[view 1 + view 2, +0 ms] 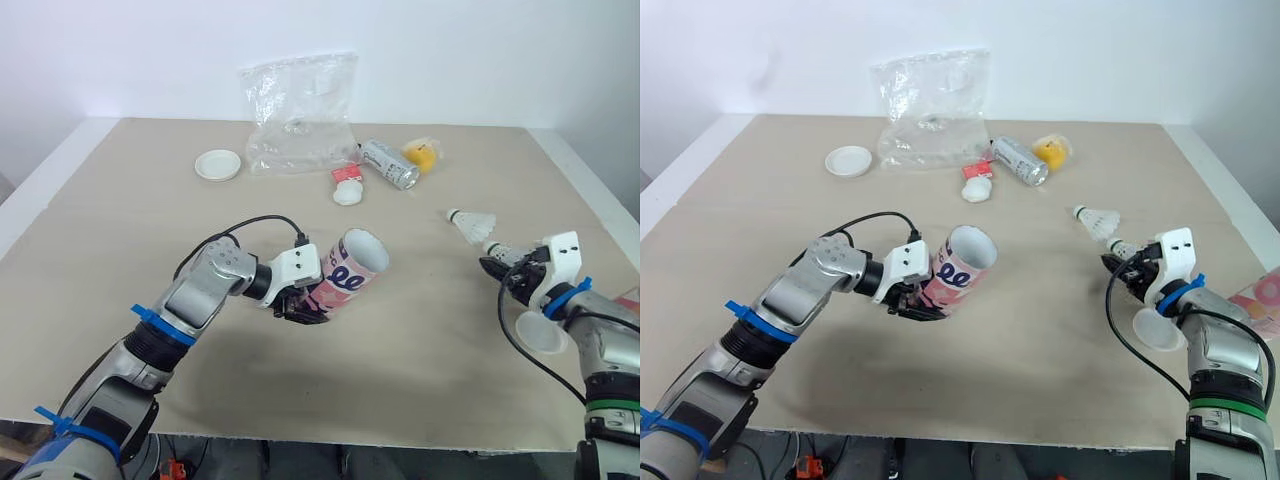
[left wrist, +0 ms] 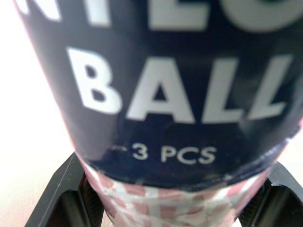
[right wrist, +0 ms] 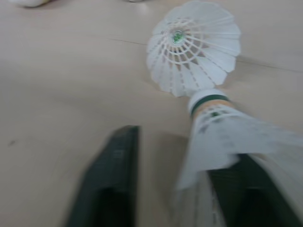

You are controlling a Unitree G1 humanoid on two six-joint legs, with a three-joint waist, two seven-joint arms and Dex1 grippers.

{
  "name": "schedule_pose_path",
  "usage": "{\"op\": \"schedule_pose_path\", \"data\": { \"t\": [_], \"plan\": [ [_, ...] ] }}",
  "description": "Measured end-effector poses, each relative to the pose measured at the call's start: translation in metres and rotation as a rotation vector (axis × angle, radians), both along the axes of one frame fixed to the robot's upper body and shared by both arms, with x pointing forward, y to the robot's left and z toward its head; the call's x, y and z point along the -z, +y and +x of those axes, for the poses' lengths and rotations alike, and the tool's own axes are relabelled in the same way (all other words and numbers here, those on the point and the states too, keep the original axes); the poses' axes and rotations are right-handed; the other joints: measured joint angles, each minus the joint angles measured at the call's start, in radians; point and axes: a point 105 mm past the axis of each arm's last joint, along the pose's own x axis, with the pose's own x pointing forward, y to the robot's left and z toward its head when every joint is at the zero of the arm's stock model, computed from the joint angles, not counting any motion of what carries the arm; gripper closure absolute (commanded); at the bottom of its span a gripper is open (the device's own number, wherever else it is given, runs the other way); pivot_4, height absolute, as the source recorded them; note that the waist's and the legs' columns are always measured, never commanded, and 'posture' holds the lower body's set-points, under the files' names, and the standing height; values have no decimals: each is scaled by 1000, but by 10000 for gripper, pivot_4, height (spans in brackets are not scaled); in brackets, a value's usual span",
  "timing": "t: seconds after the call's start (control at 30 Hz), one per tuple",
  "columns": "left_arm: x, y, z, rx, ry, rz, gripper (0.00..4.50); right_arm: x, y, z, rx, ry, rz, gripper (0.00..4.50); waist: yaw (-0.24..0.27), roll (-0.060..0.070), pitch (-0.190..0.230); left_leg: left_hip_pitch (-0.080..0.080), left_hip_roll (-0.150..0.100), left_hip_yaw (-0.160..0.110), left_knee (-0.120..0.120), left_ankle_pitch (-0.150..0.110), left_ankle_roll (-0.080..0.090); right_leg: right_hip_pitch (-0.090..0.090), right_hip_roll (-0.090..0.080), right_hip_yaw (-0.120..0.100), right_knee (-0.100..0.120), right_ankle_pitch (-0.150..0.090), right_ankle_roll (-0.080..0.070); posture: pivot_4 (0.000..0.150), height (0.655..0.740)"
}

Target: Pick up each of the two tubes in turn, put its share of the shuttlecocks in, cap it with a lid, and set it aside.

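Observation:
A pink patterned tube (image 1: 348, 270) with a dark label (image 2: 180, 94) hangs tilted above the table's middle, its open mouth facing up and to the right. My left gripper (image 1: 305, 305) is shut on its lower end. A white shuttlecock (image 1: 472, 222) lies on the table at the right. My right gripper (image 1: 497, 263) sits just in front of it with its fingers closing. A second shuttlecock (image 3: 227, 137) rests against one right finger, cork pointing away. A white lid (image 1: 537, 332) lies under my right wrist. Another pink tube (image 1: 1260, 300) shows at the right edge.
At the back stand a clear plastic bag (image 1: 300, 115), a white lid (image 1: 218, 165), a silver can (image 1: 390, 163), a yellow item (image 1: 422, 155) and a small white and red item (image 1: 347, 185). The table's right edge runs close to my right arm.

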Motion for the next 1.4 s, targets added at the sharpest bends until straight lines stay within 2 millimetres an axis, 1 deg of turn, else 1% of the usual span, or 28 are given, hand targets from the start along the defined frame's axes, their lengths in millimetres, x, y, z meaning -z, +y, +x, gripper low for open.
{"op": "schedule_pose_path", "data": {
  "t": [0.03,0.33,0.37,0.43,0.53,0.57,0.6,0.63,0.7,0.77,0.8,0.83,0.87,0.97,1.03,1.17,1.27,1.4],
  "plan": [
    [0,0,0,0,0,1,15933,0,-1,0,3,0,-2,44716,0,0,0,0,0,0,0,0,0,0,0,0,0,0,0,1500,7400],
    [0,1,1,2,-8,1,15933,-4,0,-2,11,-28,-35,44716,0,0,0,0,0,0,0,0,0,0,0,0,0,0,0,1500,7400],
    [0,1,1,4,-10,2,15933,-6,2,-5,2,-36,-46,44716,0,0,0,0,0,0,0,0,0,0,0,0,0,0,0,1500,7400],
    [0,2,2,3,-11,2,15933,-14,13,-13,-45,-60,-84,44716,1,0,0,0,0,0,-1,0,0,0,0,0,0,-1,0,1500,7400],
    [0,3,3,3,-11,3,15933,-30,26,-23,-105,-89,-142,44716,1,0,0,0,0,0,-1,0,0,0,0,0,0,-1,0,1500,7400],
    [0,3,4,4,-10,4,15933,-50,36,-29,-154,-133,-191,44716,1,1,0,0,0,0,-1,0,0,0,0,0,0,-1,0,1500,7400],
    [0,4,4,5,-9,5,15933,-58,39,-31,-168,-152,-205,44716,1,1,0,0,0,0,-1,0,0,0,0,0,0,-1,0,1500,7400],
    [0,4,5,11,-10,6,15933,-79,49,-36,-227,-197,-265,44716,0,1,1,0,0,0,0,0,0,-1,0,0,0,0,1,1500,7400],
    [0,4,7,13,-9,8,15933,-114,71,-46,-343,-279,-382,44716,-1,1,1,1,0,0,0,0,0,0,0,0,0,0,0,1500,7400],
    [0,4,8,18,-10,10,15933,-143,95,-56,-456,-365,-470,44716,-1,0,1,1,1,-1,0,0,0,0,0,-1,0,0,-1,1500,7400],
    [0,4,8,20,-9,11,15933,-151,108,-61,-530,-387,-523,44716,0,0,1,1,1,0,0,0,0,0,0,-1,0,0,-1,1500,7400],
    [0,3,8,25,-7,11,15933,-155,121,-66,-606,-400,-575,44716,0,0,1,1,1,0,0,0,0,0,0,-1,0,-1,-2,1500,7400],
    [-1,3,8,30,-5,11,15933,-156,138,-72,-719,-408,-649,44716,0,0,1,0,1,0,0,0,0,-1,0,-1,0,-1,-2,1500,7400],
    [-1,1,9,36,-1,6,15933,-153,167,-84,-934,-430,-771,44716,0,0,1,-1,1,1,0,0,0,-1,-1,-1,-3,-1,-1,1500,7400],
    [-1,-1,9,42,0,3,15933,-149,178,-87,-1028,-436,-832,44716,1,0,1,-2,1,0,0,0,-1,-1,-1,-1,-3,0,-1,1500,7400],
    [-2,-2,8,51,3,3,15933,-144,186,-80,-1130,-441,-930,44716,2,0,1,-3,1,1,-1,-1,-1,-2,-1,-1,-4,-1,-1,1500,7400],
    [-2,-3,8,52,2,1,15933,-143,190,-75,-1176,-453,-967,44716,3,0,1,-4,1,0,-1,-1,-1,-3,-1,-1,-4,-1,-1,1500,7400],
    [-3,-3,8,51,4,2,15933,-135,192,-72,-1230,-437,-993,44716,3,0,1,-4,1,0,-2,-1,-1,-3,-1,-2,-4,-1,-1,1500,7400]
  ]
}}
